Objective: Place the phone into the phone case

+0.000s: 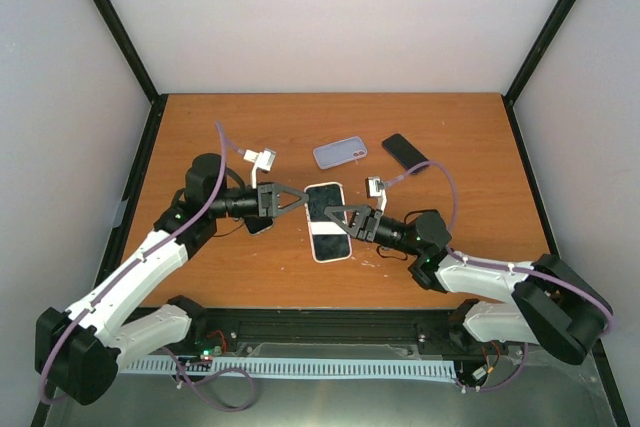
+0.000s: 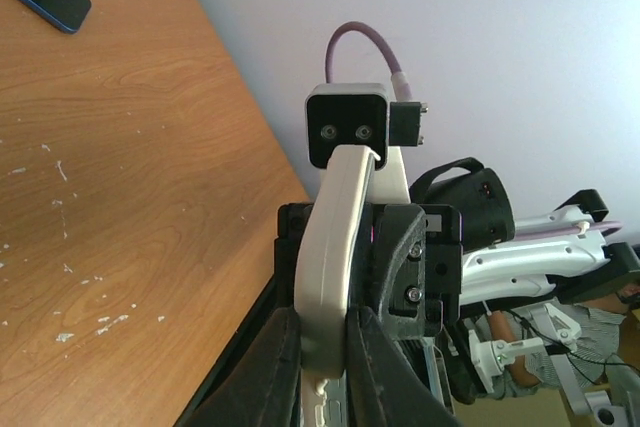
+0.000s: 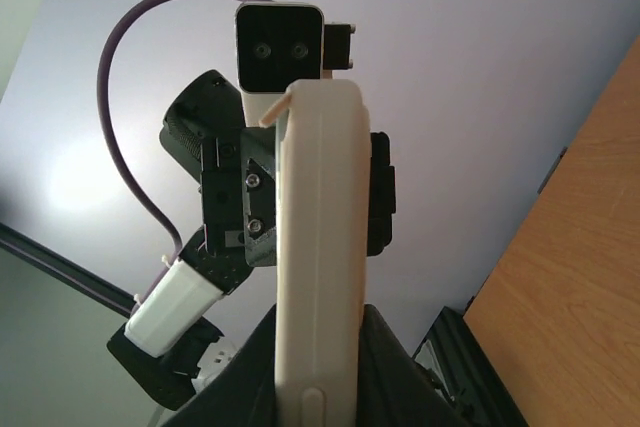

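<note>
**Both arms grip one phone over mid-tabletop**

The white-rimmed phone (image 1: 328, 220) sits between the two arms above the middle of the tabletop (image 1: 470, 197), dark face up. The left end effector (image 1: 305, 199) is clenched on its left long edge. The right end effector (image 1: 347, 215) is clenched on the opposite edge. In each wrist view the white rim runs edge-on between that arm's closed fingers (image 2: 283, 372) (image 3: 385, 372), with the other arm's wrist behind it. The phone does not touch the wood. The pale lavender phone case (image 1: 340, 152) lies farther back, apart from the phone, and a black phone (image 1: 405, 150) lies just to its right.
</note>
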Robot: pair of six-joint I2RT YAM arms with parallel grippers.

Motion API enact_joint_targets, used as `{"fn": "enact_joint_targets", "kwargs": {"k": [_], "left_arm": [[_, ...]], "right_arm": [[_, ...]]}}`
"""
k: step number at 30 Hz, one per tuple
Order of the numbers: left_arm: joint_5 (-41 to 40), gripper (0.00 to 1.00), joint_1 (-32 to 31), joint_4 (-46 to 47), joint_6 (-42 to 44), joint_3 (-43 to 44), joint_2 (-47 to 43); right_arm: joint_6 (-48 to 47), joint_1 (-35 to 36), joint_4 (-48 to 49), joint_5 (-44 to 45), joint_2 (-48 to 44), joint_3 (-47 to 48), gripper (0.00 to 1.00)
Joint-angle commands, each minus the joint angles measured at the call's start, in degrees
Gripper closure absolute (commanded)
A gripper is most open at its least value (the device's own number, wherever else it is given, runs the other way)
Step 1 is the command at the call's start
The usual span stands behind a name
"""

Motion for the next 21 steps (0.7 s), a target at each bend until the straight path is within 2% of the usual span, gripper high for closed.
{"fn": "enact_joint_targets", "kwargs": {"k": [1,2,4,7,14,16,17,20,21], "left_arm": [[-0.4,0.76,0.5,-1.6,3.1,2.8,-1.4],[0.2,0.66,0.5,-0.6,2.8,2.4,-2.0],[0.8,0.52,0.5,1.0,2.1,1.7,-2.7],[0.8,0.48,0.5,0.8,2.9,1.8,-1.6],[4.1,0.52,0.5,2.3,2.9,2.6,1.0],[4.3,0.57,0.5,2.3,3.0,2.6,1.6],[4.3,0.63,0.5,1.9,3.1,2.6,2.0],[3.6,0.91,0.5,-0.3,4.4,3.3,3.7],[3.3,0.95,0.5,-0.8,4.8,3.5,4.1]], "right_arm": [[-4.0,0.3,-3.2,0.6,-4.5,1.9,0.87],[-4.4,0.3,-4.4,0.3,-5.0,2.2,0.87],[-4.9,0.3,-4.9,-0.3,-5.8,2.4,0.87],[-5.1,0.3,-4.8,-0.9,-5.9,2.7,0.87],[-5.6,0.4,-6.2,-0.6,-5.7,3.1,0.86],[-5.9,0.4,-7.0,-0.6,-5.7,3.6,0.86],[-6.1,0.4,-7.2,-0.6,-5.5,3.7,0.85],[-6.8,0.5,-8.5,-0.8,-5.4,4.4,0.82],[-7.2,0.4,-9.5,-0.8,-5.6,4.6,0.80]]}}
